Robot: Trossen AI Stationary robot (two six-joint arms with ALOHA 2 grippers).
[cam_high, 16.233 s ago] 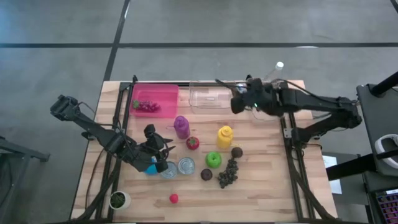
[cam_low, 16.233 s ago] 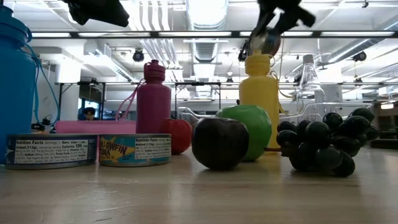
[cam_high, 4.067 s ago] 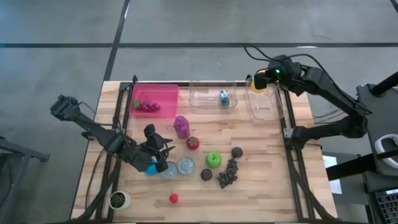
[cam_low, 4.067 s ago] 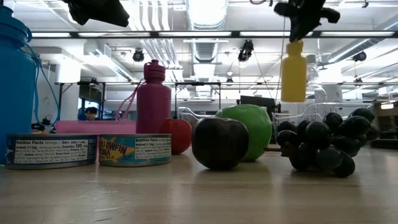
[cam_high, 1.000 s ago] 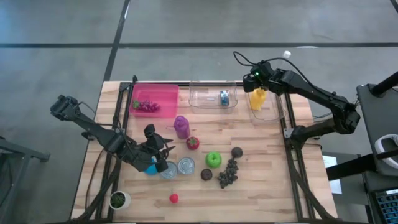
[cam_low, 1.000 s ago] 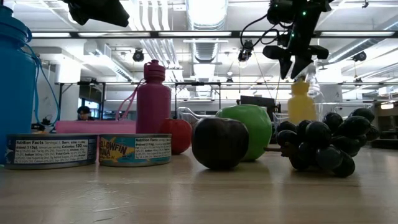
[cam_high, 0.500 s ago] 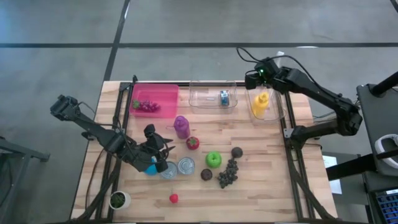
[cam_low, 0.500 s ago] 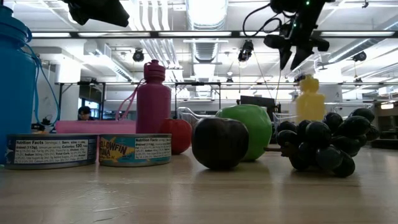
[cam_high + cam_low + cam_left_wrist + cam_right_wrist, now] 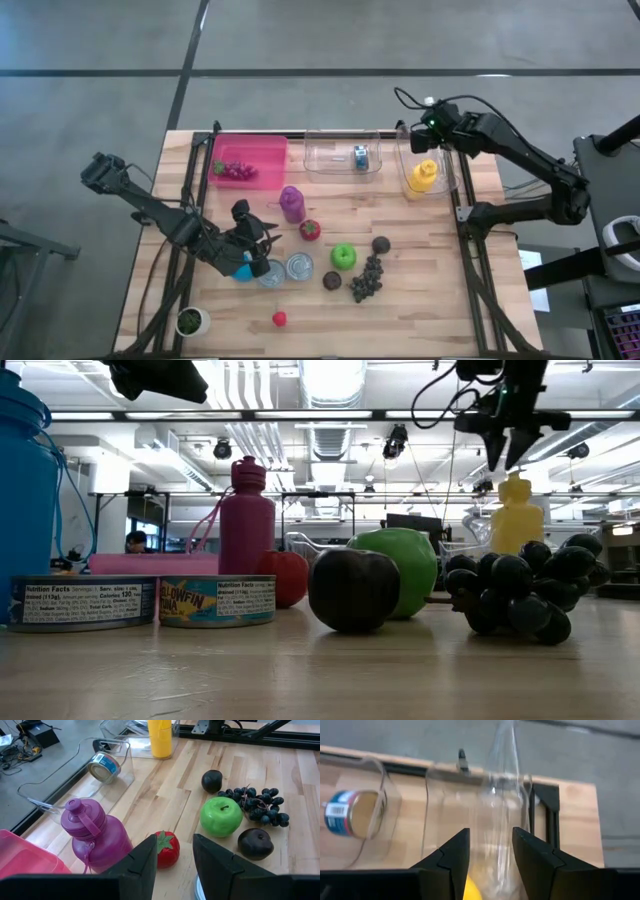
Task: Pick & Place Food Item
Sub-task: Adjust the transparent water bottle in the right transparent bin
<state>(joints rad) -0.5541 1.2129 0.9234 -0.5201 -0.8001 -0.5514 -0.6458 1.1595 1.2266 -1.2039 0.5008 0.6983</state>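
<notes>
1. Low view, nearest: two flat tins sit on the wooden surface (image 9: 420, 260); the right-hand tuna tin (image 9: 216, 601) reads "YELLOWFIN TUNA", and the left-hand tin (image 9: 82, 603) shows a "Nutrition Facts" panel.
2. Left tool (image 9: 258, 243) waits above the tins, its fingers parted and holding nothing.
3. Farther back, the yellow plastic squeeze bottle (image 9: 421, 177) stands upright inside the clear plastic bin on the right (image 9: 445, 185).
4. Right tool (image 9: 424, 140) hangs just above the bottle's cap, fingers parted, gripping nothing.
5. Judgement: lift straight up so the fingers clear the cap and the clear water bottle (image 9: 501, 815) without tipping either.
6. Farthest, a blue-labelled can (image 9: 360, 156) lies in the middle clear bin (image 9: 325, 165); its print is unreadable.
</notes>
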